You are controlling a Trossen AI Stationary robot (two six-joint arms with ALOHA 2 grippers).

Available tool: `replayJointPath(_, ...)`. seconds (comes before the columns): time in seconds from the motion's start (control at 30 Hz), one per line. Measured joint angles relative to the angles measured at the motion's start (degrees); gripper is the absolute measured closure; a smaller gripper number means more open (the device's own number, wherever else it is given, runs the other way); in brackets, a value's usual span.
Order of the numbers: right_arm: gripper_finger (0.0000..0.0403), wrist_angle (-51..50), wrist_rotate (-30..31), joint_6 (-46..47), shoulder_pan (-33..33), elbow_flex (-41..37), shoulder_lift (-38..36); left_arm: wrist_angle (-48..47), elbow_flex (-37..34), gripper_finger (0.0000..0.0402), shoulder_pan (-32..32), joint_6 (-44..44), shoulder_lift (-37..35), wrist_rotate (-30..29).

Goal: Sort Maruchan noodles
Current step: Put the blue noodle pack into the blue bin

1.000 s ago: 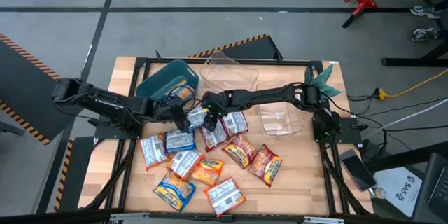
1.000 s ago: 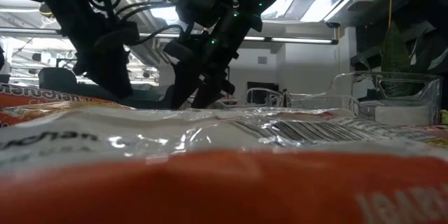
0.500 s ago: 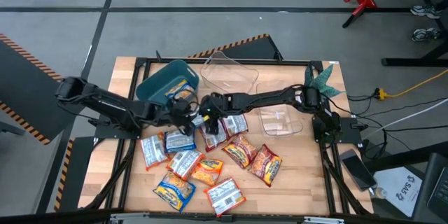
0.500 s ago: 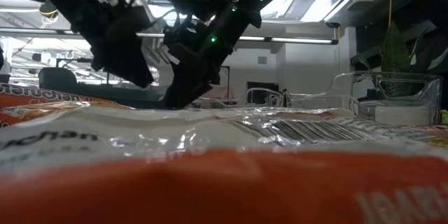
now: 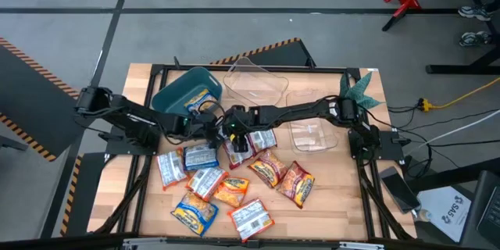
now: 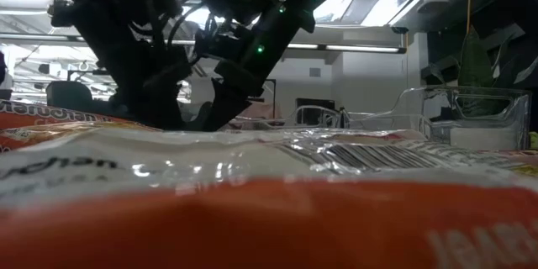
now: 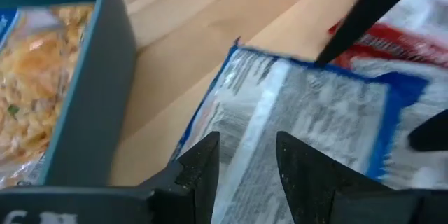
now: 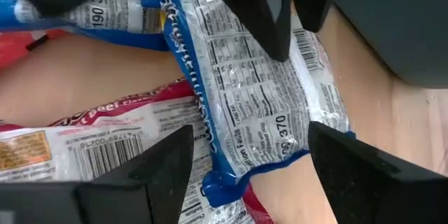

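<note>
Wood makes up the big surface (image 5: 328, 176) I am working over, with a dark frame around it and grey floor beyond. On it sits a teal bin (image 5: 178, 90) with one yellow packet already inside, and two clear tubs (image 5: 254, 80) beside it. Most of the Maruchan noodles (image 5: 234, 176) lie spread in a loose pile in the middle and front of the surface, some blue and yellow, some orange, some red and silver. My two arms meet just next to the bin. My left hand (image 7: 241, 164) has its fingers apart, low over a blue-edged packet (image 7: 301, 122) lying printed back up, right beside the bin wall. My right hand (image 8: 248, 157) is wide apart too, over that same packet (image 8: 248, 94), and holds nothing. I think these packets are light and crinkly, with a hard, brittle noodle block inside, so a hard squeeze could crack it. I also think the shiny wrap is slippery. I would take hold across the short width near the middle, or pinch a flat sealed end, and grip gently.
</note>
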Motion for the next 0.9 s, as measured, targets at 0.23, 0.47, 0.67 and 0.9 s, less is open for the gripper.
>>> replayJointPath(0.23,0.0139,0.0,-0.1,-3.9,0.1,0.0,0.0,0.2,0.1,0.0266,2.0,-1.0,2.3,3.6)
replayJointPath(0.47,0.0139,-1.4,1.0,-3.5,0.1,0.0,0.0,0.8,0.3,0.0266,2.9,-4.0,4.5,7.2)
replayJointPath(0.67,0.0139,-3.9,1.8,4.5,-0.2,0.0,-0.1,1.0,0.2,0.0266,0.3,-8.0,3.5,10.6)
replayJointPath(0.9,0.0139,-4.5,0.6,5.3,-0.1,0.0,-0.3,-0.9,0.0,0.0266,-2.0,-11.6,-2.6,16.8)
